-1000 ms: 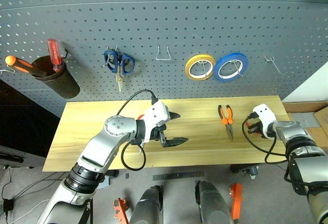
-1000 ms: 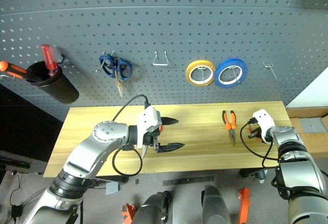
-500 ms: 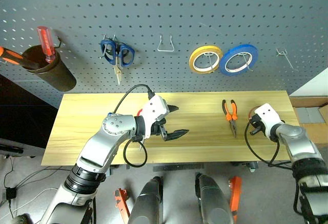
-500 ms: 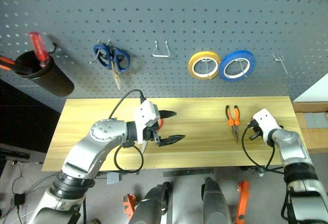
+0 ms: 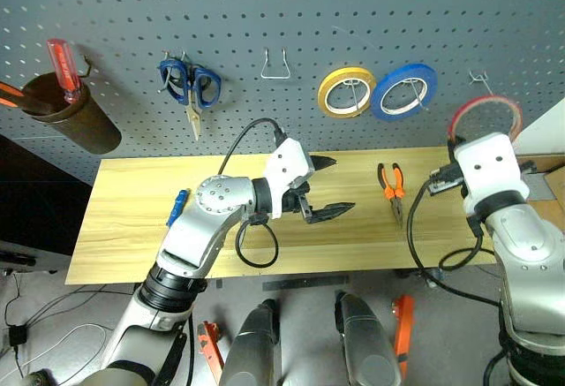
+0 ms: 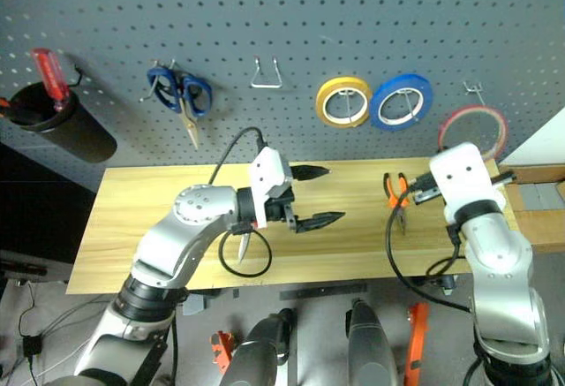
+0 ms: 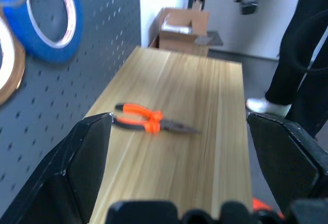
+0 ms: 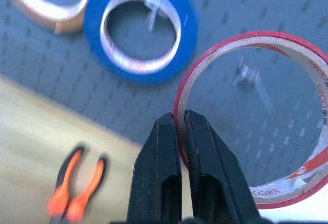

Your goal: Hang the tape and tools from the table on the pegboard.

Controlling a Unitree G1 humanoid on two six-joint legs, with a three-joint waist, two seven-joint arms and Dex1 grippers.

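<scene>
Red tape ring [image 8: 287, 116] is pinched at its rim by the right gripper [image 8: 179, 126], raised before the pegboard [image 5: 291, 15], apparently over a hook [image 8: 251, 78]. Left gripper [image 5: 328, 187] hangs spread wide above the bench [image 5: 132, 227]; pliers [image 5: 392, 190] lie there.

Thin red tape [image 8: 266, 116] ring upright before the pegboard [image 5: 291, 15], orange-handled pliers [image 5: 391, 190] flat near tabletop's right end [image 5: 132, 227]

Pliers [image 5: 392, 189] on table [image 5: 124, 227] right of left gripper [image 5: 329, 186] — tape [image 5: 485, 113] before pegboard [image 5: 265, 6] at right
</scene>
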